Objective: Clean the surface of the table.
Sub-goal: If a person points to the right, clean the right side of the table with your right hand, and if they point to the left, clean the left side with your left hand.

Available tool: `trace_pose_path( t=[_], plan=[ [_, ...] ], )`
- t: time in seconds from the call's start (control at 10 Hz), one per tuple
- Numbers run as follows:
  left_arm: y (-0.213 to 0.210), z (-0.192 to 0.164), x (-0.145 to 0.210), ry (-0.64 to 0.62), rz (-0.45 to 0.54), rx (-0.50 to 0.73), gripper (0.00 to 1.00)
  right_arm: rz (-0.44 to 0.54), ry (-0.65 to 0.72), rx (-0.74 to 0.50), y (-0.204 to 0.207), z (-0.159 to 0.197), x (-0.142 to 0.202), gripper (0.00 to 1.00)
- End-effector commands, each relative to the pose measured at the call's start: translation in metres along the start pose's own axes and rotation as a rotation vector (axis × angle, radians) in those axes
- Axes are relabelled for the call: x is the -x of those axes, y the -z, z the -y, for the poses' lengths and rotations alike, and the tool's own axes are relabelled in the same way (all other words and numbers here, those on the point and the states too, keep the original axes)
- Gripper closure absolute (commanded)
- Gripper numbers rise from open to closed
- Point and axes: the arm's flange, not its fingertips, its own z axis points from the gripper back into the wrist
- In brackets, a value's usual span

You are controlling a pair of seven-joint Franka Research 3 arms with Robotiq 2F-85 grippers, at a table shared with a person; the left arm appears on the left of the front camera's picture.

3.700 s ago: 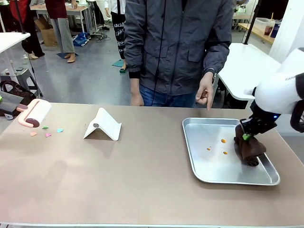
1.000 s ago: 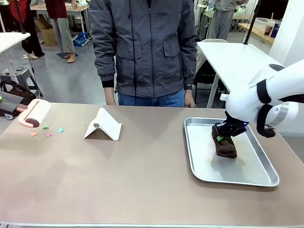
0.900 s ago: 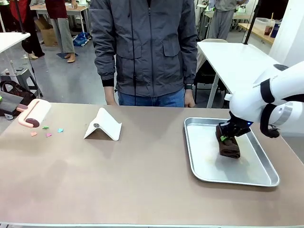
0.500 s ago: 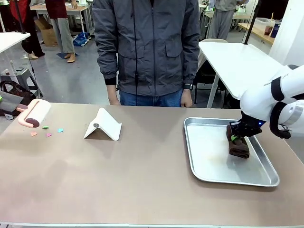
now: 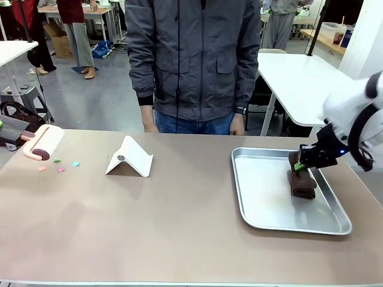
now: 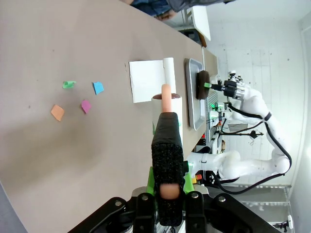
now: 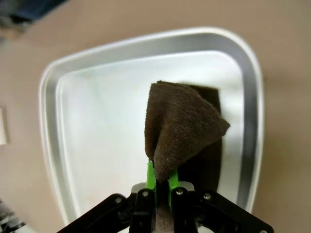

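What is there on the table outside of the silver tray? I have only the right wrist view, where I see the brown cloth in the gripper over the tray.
Observer: A white folded stand sits on the table, to the left of the tray and apart from it.
Operator: Is there something for my brown cloth to clean outside the tray?
Observer: Yes, a few small coloured paper scraps lie near the table's left end.
Operator: And what does the other arm do?
Observer: The left gripper is shut on the handle of a lint roller, close to those scraps.
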Motion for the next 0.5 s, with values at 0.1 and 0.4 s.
trace_pose_path(
  t=[0.1, 0.4],
  plan=[
    [0.001, 0.004, 0.004, 0.003, -0.004, 0.012, 0.84, 0.009, 0.085, -0.379, -0.033, 0.033, 0.007, 0.89],
    [0.001, 0.004, 0.004, 0.003, -0.004, 0.012, 0.84, -0.045, 0.178, -0.648, -0.051, 0.051, 0.011, 0.89]
  ],
)
